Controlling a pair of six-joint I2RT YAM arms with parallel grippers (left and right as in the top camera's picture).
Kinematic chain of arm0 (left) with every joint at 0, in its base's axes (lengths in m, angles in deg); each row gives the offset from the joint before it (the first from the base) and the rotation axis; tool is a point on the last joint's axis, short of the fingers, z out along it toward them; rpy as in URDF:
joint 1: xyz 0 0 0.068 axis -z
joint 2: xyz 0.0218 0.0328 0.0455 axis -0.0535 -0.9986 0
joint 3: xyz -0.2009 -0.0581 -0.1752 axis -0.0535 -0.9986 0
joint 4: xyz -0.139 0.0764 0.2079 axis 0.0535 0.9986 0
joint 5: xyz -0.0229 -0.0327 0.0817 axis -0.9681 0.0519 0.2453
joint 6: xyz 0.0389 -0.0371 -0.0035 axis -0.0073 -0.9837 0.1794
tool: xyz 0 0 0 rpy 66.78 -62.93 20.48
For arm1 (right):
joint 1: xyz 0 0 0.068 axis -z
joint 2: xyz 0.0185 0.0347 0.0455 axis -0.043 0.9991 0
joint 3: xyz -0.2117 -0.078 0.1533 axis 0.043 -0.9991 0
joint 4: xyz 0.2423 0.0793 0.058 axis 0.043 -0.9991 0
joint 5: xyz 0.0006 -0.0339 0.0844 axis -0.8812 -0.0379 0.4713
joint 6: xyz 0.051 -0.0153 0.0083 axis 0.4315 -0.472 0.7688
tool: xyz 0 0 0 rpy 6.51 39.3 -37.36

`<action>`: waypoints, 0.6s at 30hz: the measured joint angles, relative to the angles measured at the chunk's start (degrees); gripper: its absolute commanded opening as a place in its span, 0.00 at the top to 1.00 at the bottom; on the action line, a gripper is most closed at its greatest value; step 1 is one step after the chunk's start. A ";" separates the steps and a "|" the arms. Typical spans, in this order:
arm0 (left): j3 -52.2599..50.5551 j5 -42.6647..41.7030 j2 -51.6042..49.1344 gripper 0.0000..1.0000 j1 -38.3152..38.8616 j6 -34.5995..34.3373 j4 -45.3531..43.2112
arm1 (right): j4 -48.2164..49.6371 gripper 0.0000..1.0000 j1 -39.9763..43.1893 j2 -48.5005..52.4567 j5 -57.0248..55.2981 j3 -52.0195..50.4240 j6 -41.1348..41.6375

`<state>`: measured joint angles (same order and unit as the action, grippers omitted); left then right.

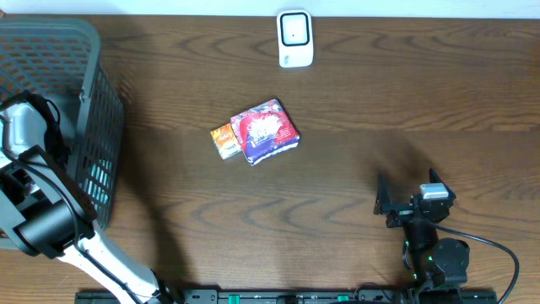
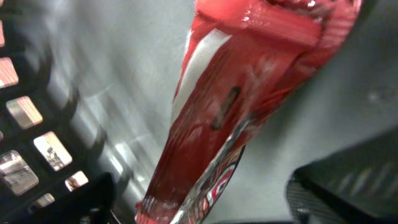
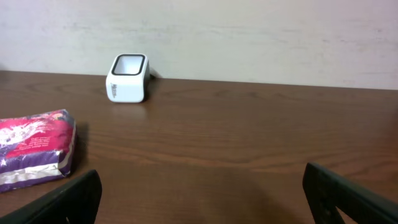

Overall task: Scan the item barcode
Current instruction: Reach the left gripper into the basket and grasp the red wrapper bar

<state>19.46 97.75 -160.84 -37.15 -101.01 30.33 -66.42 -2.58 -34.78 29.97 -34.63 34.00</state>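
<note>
At the left edge of the desk (image 1: 380, 101), down in the grey basket (image 1: 93, 110), the left gripper (image 2: 214, 193) has its jaws wide apart around the near end of the red packet (image 2: 249, 93), not clamped on it yet. Packet's long axis runs away from that gripper, tilting up-right in the wrist view. By the front right corner the right gripper (image 3: 208, 196) is open and empty, so the left arm is far nearer; scanner (image 1: 295, 38) at mid far edge.

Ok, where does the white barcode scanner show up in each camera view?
Overhead: the scanner stands at top centre, near the table's far edge.
Left wrist: not in it.
Right wrist: the scanner sits upper left, near the wall.
Shared landmark: the pink and purple packet, mid-table overhead, far left for the right wrist.
</note>
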 measured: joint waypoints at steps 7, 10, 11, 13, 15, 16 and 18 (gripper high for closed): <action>-0.11 -2.43 -0.04 0.20 -0.04 1.51 -2.97 | 0.00 0.01 0.00 0.00 0.00 0.00 0.00; -0.11 -3.63 0.07 0.30 -0.26 2.73 -3.63 | -0.02 0.01 0.00 0.00 0.00 0.00 0.00; -0.13 -3.87 0.07 0.36 -0.33 2.84 -3.69 | -0.02 0.01 0.00 0.00 0.00 0.00 0.00; -0.31 -4.79 0.09 0.50 -0.37 3.34 -4.07 | 0.00 0.01 0.00 0.00 0.00 0.00 -0.02; -0.74 -5.42 0.09 0.64 -0.35 3.63 -4.11 | 0.00 0.01 0.00 0.00 0.00 0.00 0.00; -0.92 -5.64 0.09 0.74 -0.31 3.91 -4.04 | 0.00 0.01 0.00 0.00 0.00 0.00 0.00; -1.14 -6.23 0.02 0.92 -0.31 4.07 -3.82 | -0.02 0.01 0.00 0.00 0.00 0.00 0.00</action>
<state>18.32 91.52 -160.82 -37.46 -96.95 26.51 -66.44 -2.58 -34.78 29.97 -34.63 34.00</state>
